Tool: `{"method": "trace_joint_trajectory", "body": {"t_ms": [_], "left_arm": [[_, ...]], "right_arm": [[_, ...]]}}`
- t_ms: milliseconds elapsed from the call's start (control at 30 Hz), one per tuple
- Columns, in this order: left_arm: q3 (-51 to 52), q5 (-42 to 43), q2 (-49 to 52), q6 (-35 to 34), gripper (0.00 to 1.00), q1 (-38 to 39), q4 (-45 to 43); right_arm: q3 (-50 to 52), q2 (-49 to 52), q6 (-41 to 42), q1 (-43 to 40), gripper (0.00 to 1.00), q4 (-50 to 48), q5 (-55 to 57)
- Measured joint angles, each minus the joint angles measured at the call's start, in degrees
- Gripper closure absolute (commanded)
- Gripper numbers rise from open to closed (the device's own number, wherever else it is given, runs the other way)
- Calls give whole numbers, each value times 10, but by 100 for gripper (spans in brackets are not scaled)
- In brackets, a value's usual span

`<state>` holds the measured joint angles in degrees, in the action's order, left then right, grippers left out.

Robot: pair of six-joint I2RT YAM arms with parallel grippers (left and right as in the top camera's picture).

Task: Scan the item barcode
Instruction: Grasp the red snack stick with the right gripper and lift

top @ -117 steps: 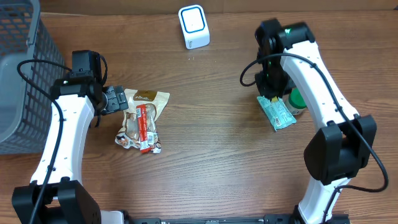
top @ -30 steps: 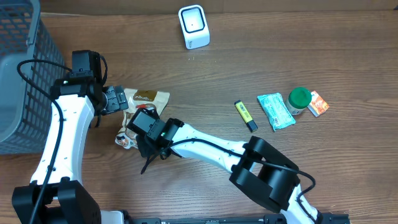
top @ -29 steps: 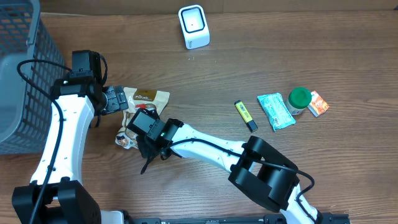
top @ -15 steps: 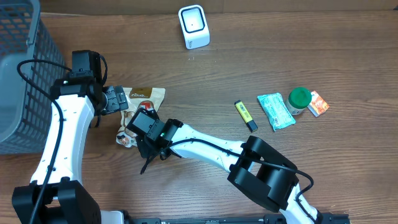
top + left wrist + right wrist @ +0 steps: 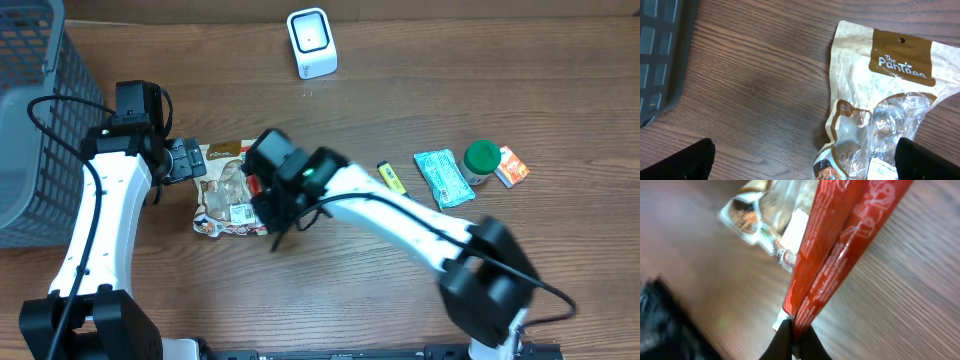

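My right gripper [image 5: 795, 330] is shut on the end of a long red snack packet [image 5: 840, 245], which hangs lifted above the wooden table. In the overhead view the right arm [image 5: 300, 175] is blurred, just right of a tan-and-clear snack pouch [image 5: 228, 185] lying flat. The white barcode scanner [image 5: 312, 42] stands at the table's far edge, well apart from the packet. My left gripper [image 5: 807, 162] is open, hovering just left of the pouch's top end and touching nothing.
A grey mesh basket [image 5: 30, 120] fills the far left. To the right lie a yellow highlighter [image 5: 395, 183], a teal packet [image 5: 443, 178], a green-lidded jar [image 5: 480, 160] and a small orange box [image 5: 512, 166].
My right gripper closed on the red packet, lifted it off the pouch and swung right and away from the front edge. The pouch shifted a little. The left arm stayed still.
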<state>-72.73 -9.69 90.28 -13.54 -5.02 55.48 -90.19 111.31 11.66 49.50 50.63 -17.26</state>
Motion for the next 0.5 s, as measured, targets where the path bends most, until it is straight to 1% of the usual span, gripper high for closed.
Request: {"method": "trace_joint_trajectory", "body": {"t_ms": [100, 267, 400, 500], "left_arm": [[0, 0, 0, 0, 1, 0, 0], [0, 0, 0, 0, 0, 0, 0], [0, 0, 0, 0, 0, 0, 0], [0, 0, 0, 0, 0, 0, 0]], "right_arm": [[0, -28, -104, -13, 96, 64, -23], [2, -31, -281, -25, 96, 153, -54], [2, -31, -378, -32, 96, 181, -61], [2, -31, -416, -36, 96, 181, -50]]}}
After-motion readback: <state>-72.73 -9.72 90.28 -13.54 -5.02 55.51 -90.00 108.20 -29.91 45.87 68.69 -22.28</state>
